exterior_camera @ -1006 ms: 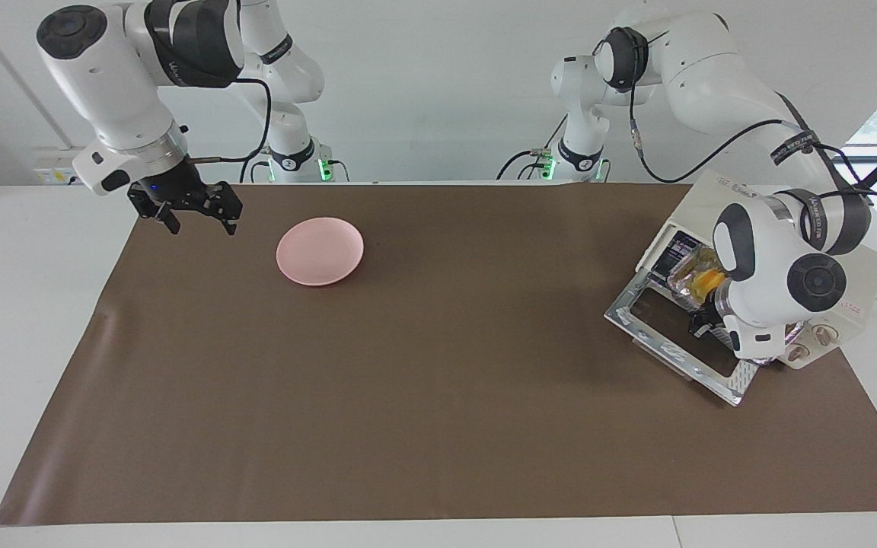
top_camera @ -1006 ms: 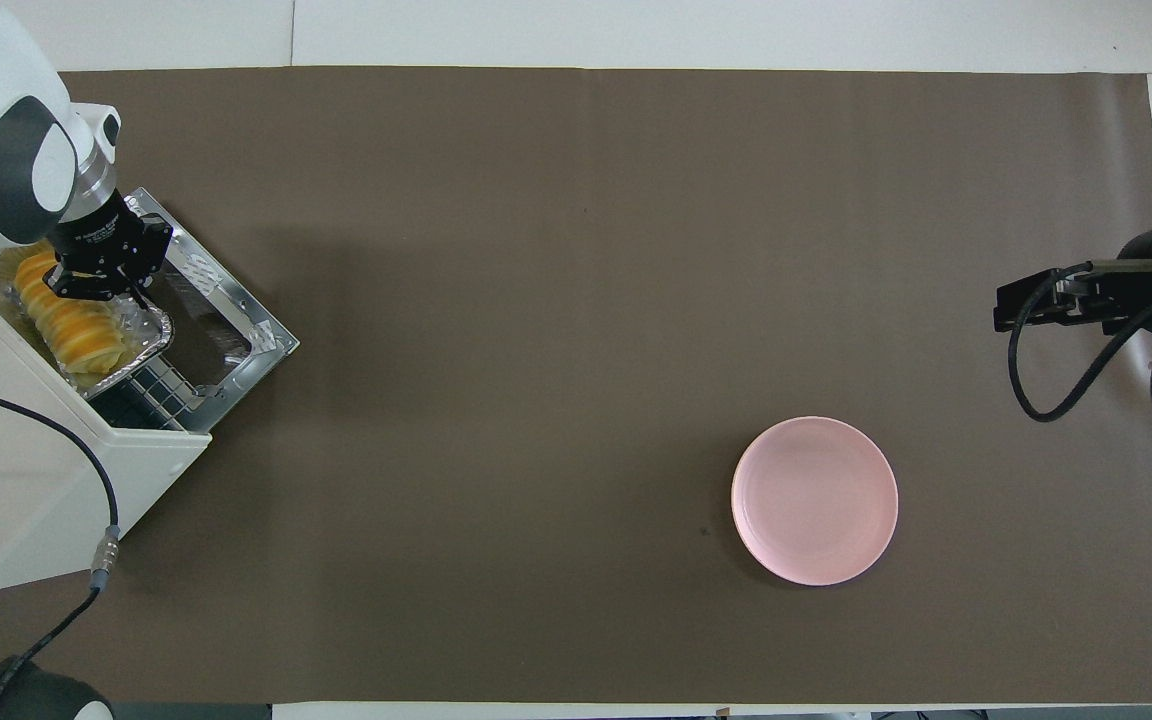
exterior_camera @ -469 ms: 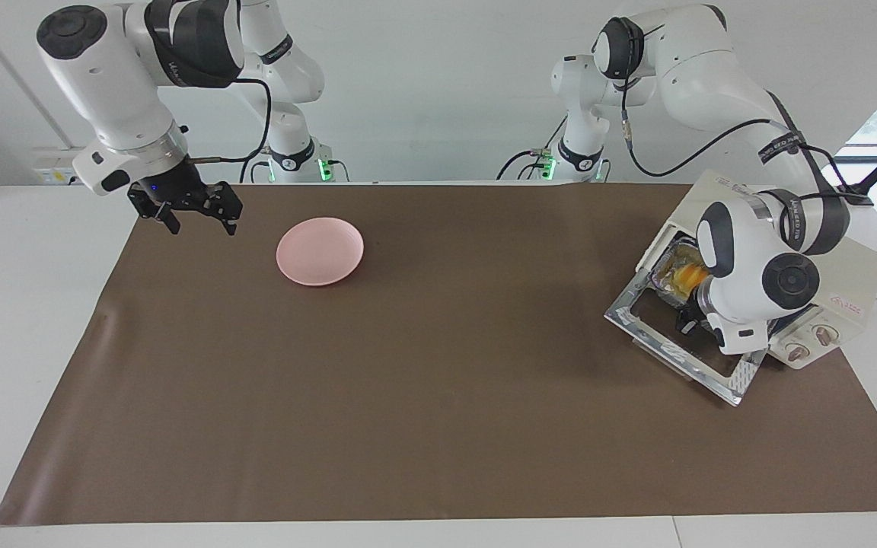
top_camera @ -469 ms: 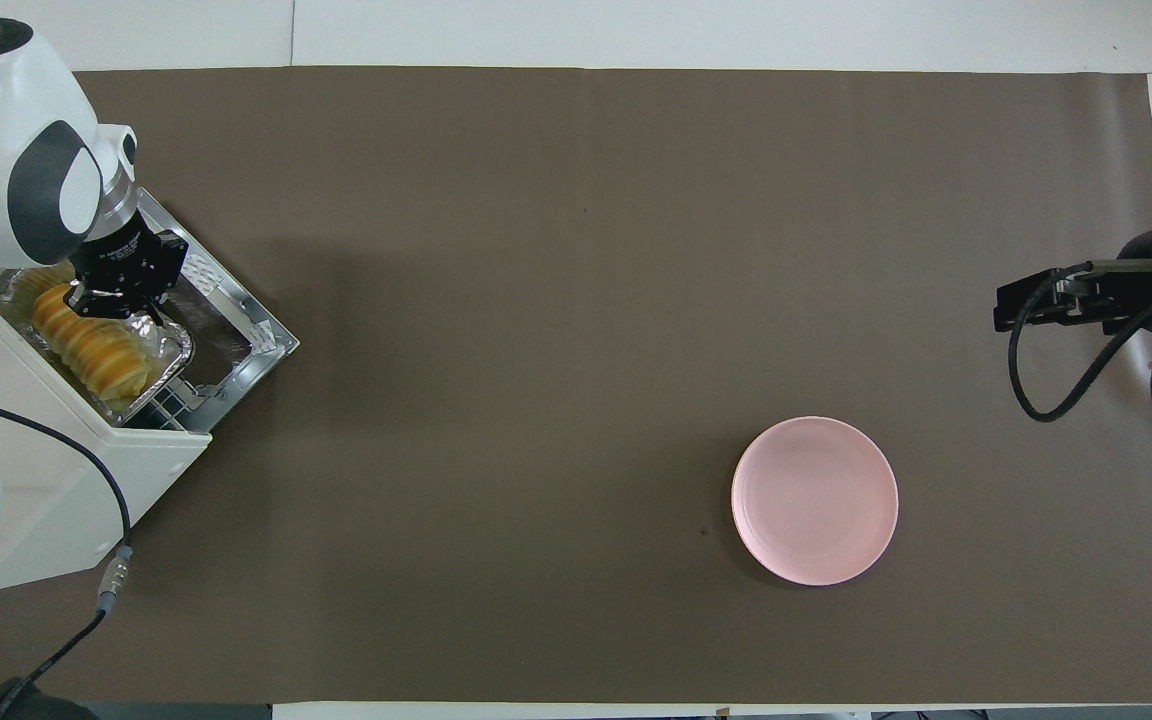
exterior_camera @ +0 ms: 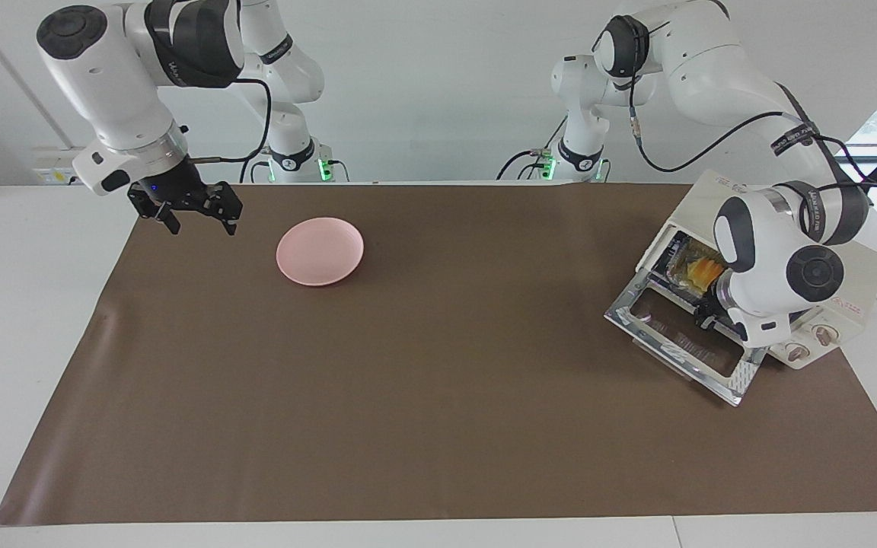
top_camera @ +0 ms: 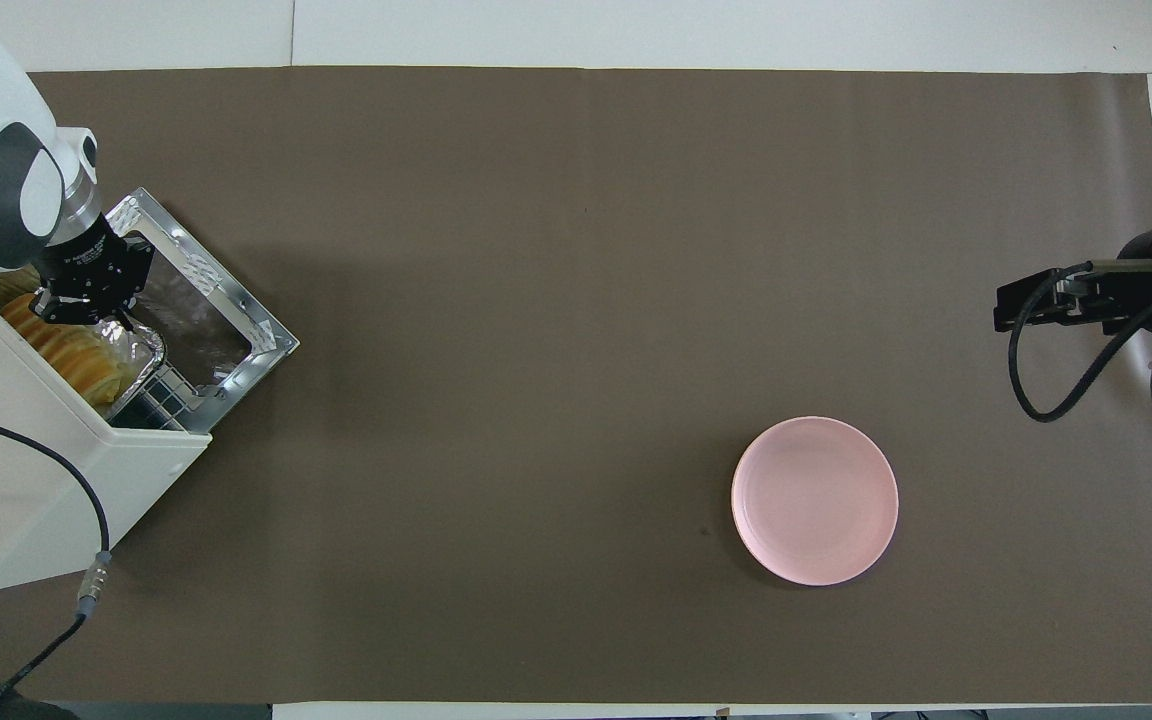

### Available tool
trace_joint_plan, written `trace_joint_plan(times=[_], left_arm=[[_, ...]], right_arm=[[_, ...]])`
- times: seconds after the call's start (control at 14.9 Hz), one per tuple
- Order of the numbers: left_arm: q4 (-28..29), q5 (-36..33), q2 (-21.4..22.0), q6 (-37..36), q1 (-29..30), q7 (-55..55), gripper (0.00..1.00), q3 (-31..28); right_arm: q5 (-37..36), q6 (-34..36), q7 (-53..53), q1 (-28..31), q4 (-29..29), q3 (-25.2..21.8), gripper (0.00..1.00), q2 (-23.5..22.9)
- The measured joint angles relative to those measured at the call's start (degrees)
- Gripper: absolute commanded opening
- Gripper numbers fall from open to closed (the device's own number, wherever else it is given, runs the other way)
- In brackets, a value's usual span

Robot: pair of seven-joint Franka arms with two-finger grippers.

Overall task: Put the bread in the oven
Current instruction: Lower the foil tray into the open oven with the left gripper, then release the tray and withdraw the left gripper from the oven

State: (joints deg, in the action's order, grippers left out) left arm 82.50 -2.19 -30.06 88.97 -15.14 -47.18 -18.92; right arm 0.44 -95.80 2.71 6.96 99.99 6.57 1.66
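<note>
Where our left gripper [top_camera: 76,312] sits at the mouth of the oven [top_camera: 56,480], its fingers are pressed together against the rim of the foil tray [top_camera: 141,350]; whether they actually pinch that rim we cannot tell. Just under and beside this gripper the bread [top_camera: 61,345] lies in the tray, mostly inside the oven, above the lowered door [exterior_camera: 678,342]. Well apart, toward the right arm's end, we see the pink plate [top_camera: 814,500] on the brown mat [top_camera: 576,300]. Near that plate our right gripper [exterior_camera: 193,215] waits over the mat's edge, fingers spread and holding nothing.
</note>
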Motion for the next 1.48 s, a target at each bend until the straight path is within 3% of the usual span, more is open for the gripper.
trace_joint_plan(times=[0.6, 0.67, 0.74, 0.8, 1.48], left_arm=[[5.00, -1.80, 2.13, 3.70, 0.80, -0.03, 0.00, -0.03], [5.19, -1.84, 2.34, 4.03, 0.81, 0.06, 0.12, -0.03], [5.37, -1.85, 2.47, 4.44, 0.81, 0.51, 0.60, -0.01], [5.51, -1.89, 2.51, 4.75, 0.81, 1.73, 1.00, 0.01], [5.60, -2.55, 2.57, 7.14, 0.65, 14.75, 1.00, 0.19]], right_arm=[[0.00, 0.00, 0.00, 0.00, 0.00, 0.00, 1.00, 0.00], [0.00, 0.00, 0.00, 0.00, 0.00, 0.00, 1.00, 0.00], [0.00, 0.00, 0.00, 0.00, 0.00, 0.00, 1.00, 0.00], [0.00, 0.00, 0.00, 0.00, 0.00, 0.00, 1.00, 0.00], [0.00, 0.00, 0.00, 0.00, 0.00, 0.00, 1.00, 0.00]])
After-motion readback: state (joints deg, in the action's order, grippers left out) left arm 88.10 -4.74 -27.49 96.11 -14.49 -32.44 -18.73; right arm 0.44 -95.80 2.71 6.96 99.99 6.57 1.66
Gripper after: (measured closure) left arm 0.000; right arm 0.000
